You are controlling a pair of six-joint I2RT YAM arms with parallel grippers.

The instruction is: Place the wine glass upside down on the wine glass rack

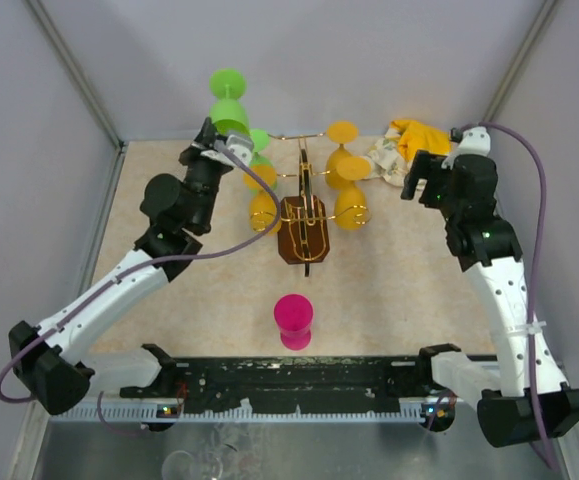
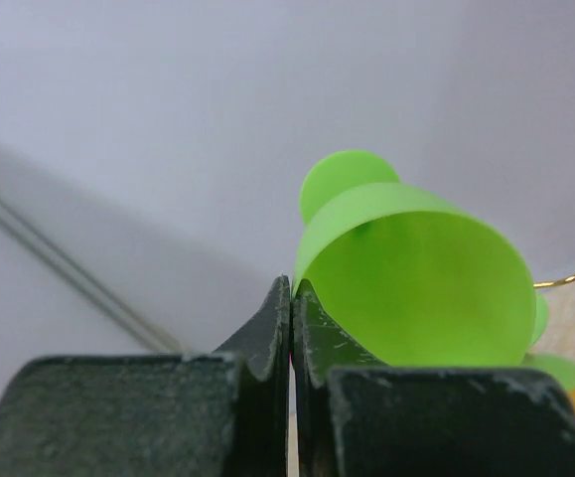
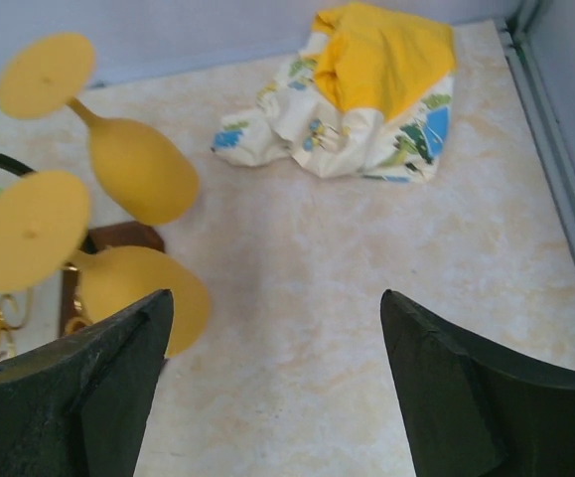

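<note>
The wine glass (image 1: pixel 230 102) is bright green, opaque plastic with a wide round foot, a short stem and a flaring bowl. It sits behind and to the left of the wine glass rack (image 1: pixel 304 226). Its open mouth faces the left gripper (image 2: pixel 290 303), whose fingers are pressed together and pinch the bowl's rim. The rack's gold wire arms carry yellow glasses (image 1: pixel 345 170). To the right of the rack, the right gripper (image 3: pixel 277 333) hovers with its fingers spread wide.

The wine glass rack (image 1: pixel 304 228) is gold wire with a dark brown centre. On it are yellow glasses (image 1: pixel 347 165). Left of it is a green wine glass (image 1: pixel 229 100), in front a pink glass (image 1: pixel 293 320), and to the right a yellow-and-white cloth (image 1: pixel 401 148) printed blue and green.
</note>
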